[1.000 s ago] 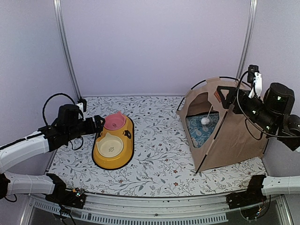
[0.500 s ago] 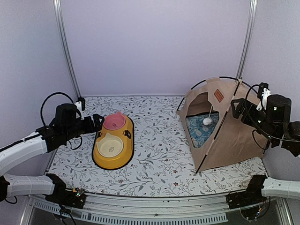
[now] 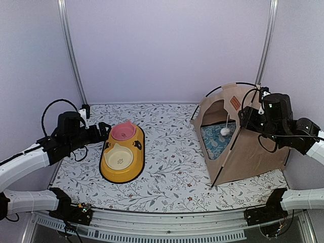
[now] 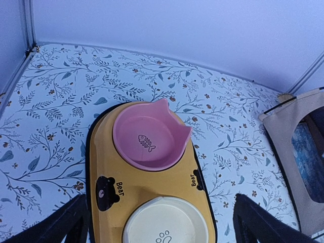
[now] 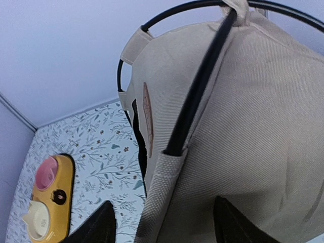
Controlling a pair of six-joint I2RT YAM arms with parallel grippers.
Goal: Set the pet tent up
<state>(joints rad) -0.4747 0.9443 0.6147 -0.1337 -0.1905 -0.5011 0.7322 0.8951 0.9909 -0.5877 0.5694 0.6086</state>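
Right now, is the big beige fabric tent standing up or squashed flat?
Standing up: the beige fabric tent rises to a peak, stretched over black crossing poles.

The right gripper (image 3: 246,117), earlier raised beside the peak of the pet tent (image 3: 255,152), now sits lower and closer in, its parted fingers (image 5: 98,228) straddling the tent's sloping black pole (image 5: 195,96); the left gripper (image 3: 104,130) sits slightly further back from the yellow bowl tray (image 3: 137,157)
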